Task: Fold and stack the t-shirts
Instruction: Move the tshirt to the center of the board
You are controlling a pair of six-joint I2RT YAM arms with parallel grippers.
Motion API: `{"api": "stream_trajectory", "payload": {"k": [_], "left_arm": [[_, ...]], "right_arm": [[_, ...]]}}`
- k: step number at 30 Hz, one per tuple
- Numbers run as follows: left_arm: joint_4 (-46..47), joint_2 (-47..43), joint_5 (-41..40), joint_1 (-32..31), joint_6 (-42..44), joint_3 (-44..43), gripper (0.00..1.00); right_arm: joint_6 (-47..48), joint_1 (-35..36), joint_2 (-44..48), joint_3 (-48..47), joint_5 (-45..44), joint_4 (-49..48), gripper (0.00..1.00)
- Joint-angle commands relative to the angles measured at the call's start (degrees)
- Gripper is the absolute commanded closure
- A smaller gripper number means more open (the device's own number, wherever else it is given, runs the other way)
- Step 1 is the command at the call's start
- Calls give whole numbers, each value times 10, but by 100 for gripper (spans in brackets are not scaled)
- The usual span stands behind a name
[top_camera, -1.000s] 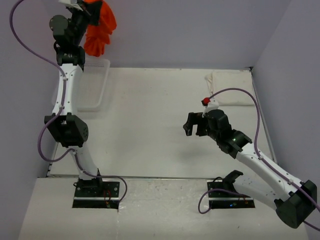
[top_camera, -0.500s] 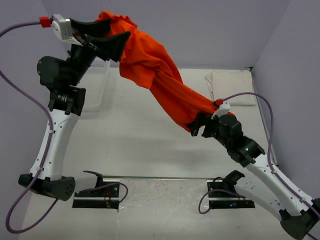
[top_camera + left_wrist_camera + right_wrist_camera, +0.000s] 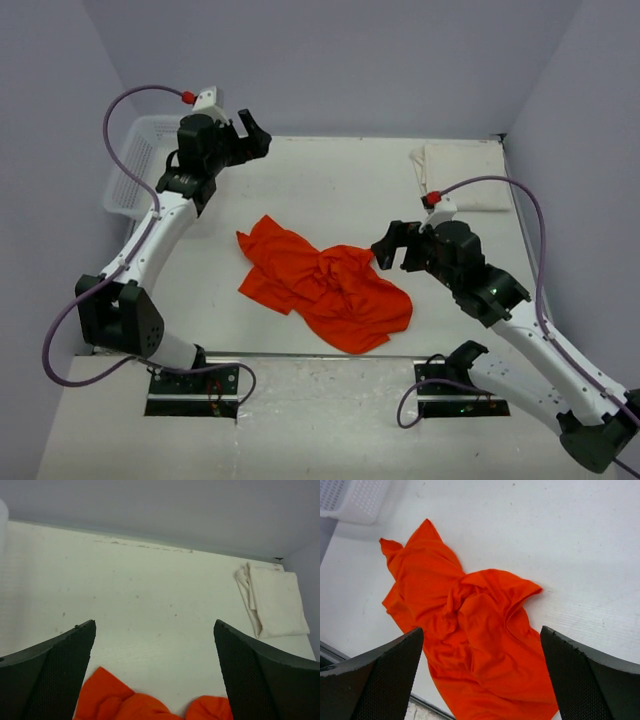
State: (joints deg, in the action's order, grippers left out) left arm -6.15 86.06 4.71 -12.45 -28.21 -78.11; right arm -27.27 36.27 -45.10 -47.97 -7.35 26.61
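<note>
White table [image 3: 320, 180] fills most of your top view, with both arms reaching out over it from the 6 o'clock edge.

The orange-red t-shirt [image 3: 325, 285] is the biggest thing on it. It lies crumpled and unfolded on the table just toward 6 o'clock from the middle, with one pointed corner toward 10 o'clock and its broad end toward 5 o'clock. Deep wrinkles are bunched at its centre.

The white plastic basket [image 3: 135, 160] sits at the 10 o'clock corner, against the left wall and well apart from the orange-red t-shirt.

The cream t-shirt [image 3: 465, 175] rests folded flat in the 1 o'clock corner, close to the back and right walls.

Your left gripper [image 3: 250, 138] hangs at about 11 o'clock, near the basket and well clear of both shirts. Its wrist camera shows the jaws spread wide, with bare table between them.

Your right gripper [image 3: 393, 250] hovers just beside the orange-red t-shirt's 2 o'clock edge. Its jaws are also spread wide, and its wrist camera shows the crumpled cloth lying below and between the fingers, apart from them.
</note>
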Motion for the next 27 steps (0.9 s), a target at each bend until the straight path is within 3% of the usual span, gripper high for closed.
{"api": "stream_trajectory", "payload": {"k": [1, 5, 11, 18, 27], "left_arm": [[-20, -96, -76, -2, 30, -4, 0], [-90, -121, -49, -3, 25, 0, 0], [-175, -144, -15, -18, 32, 94, 0], [-181, -216, -44, -36, 46, 249, 1], [-222, -281, -33, -38, 50, 241, 1]], "right_arm": [[-4, 3, -28, -17, -12, 15, 1], [-23, 2, -120, -51, -42, 51, 1], [-42, -16, -249, -95, -54, 40, 1], [-45, -130, -402, -143, 28, -23, 26], [5, -163, -626, -336, 70, 42, 27]]}}
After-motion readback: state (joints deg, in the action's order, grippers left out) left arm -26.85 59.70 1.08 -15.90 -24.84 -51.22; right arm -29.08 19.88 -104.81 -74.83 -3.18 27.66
